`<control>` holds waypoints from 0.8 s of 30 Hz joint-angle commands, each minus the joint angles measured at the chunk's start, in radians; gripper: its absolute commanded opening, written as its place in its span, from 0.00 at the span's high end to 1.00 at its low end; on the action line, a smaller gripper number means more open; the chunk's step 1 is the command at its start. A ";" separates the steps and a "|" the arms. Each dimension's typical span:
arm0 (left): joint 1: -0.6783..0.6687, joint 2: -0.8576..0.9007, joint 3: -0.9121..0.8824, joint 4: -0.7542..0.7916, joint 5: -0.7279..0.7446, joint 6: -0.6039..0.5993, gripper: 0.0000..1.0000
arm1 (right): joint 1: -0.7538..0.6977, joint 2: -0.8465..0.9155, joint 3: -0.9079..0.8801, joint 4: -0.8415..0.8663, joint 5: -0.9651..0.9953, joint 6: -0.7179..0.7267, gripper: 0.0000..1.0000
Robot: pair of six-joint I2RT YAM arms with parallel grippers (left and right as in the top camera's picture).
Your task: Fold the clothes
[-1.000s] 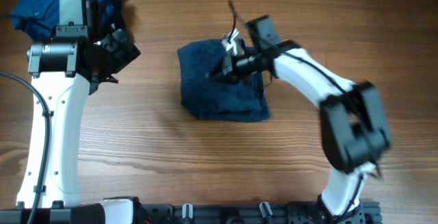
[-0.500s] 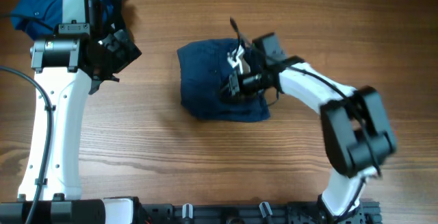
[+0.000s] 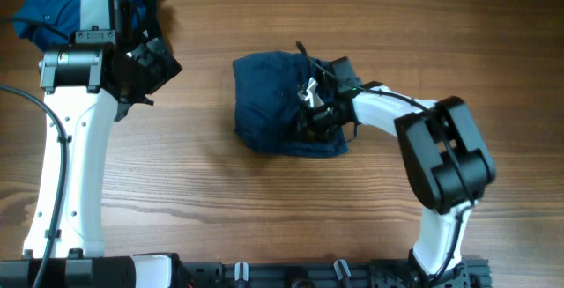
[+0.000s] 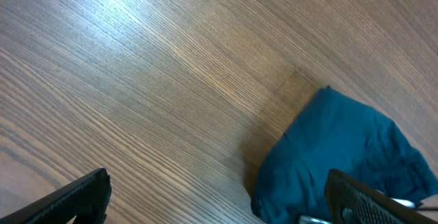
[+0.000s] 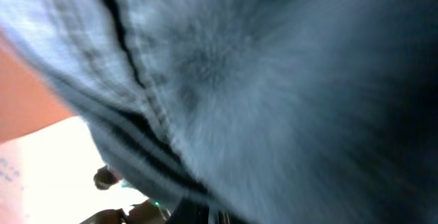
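Overhead: on the wooden table [image 3: 264, 226], navy shorts [image 3: 273, 116] sit bundled at centre, and a blue shirt [image 3: 40, 6] is heaped at the far left corner.
The right gripper [image 3: 314, 116], jaws together, is sunk in the shorts' right side; whether it pinches a fold I cannot tell. It would be best to take one layer only and draw it flat, slowly. The left gripper [image 3: 152, 63] hangs wide apart beside the shirt.

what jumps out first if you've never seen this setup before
The dark navy garment, bundled into a rough square mid-table, draws the eye first, with the right gripper shut and pressed into its right side. At the top left of the overhead view a brighter blue shirt lies crumpled, and the left gripper hangs open beside it over the wooden table.
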 commanded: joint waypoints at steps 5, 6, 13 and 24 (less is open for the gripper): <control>0.004 0.006 -0.001 0.000 -0.007 -0.002 0.00 | -0.044 -0.406 0.063 0.063 0.001 0.077 0.87; 0.004 0.006 -0.001 0.000 -0.007 -0.002 0.00 | -0.044 -0.442 0.064 0.097 0.001 0.105 0.86; 0.004 0.006 -0.001 0.000 -0.006 -0.002 0.00 | -0.044 -0.464 0.064 0.293 0.008 0.216 0.82; 0.004 0.006 -0.001 -0.001 -0.007 -0.002 0.00 | -0.044 -0.095 0.064 0.653 0.008 0.382 0.83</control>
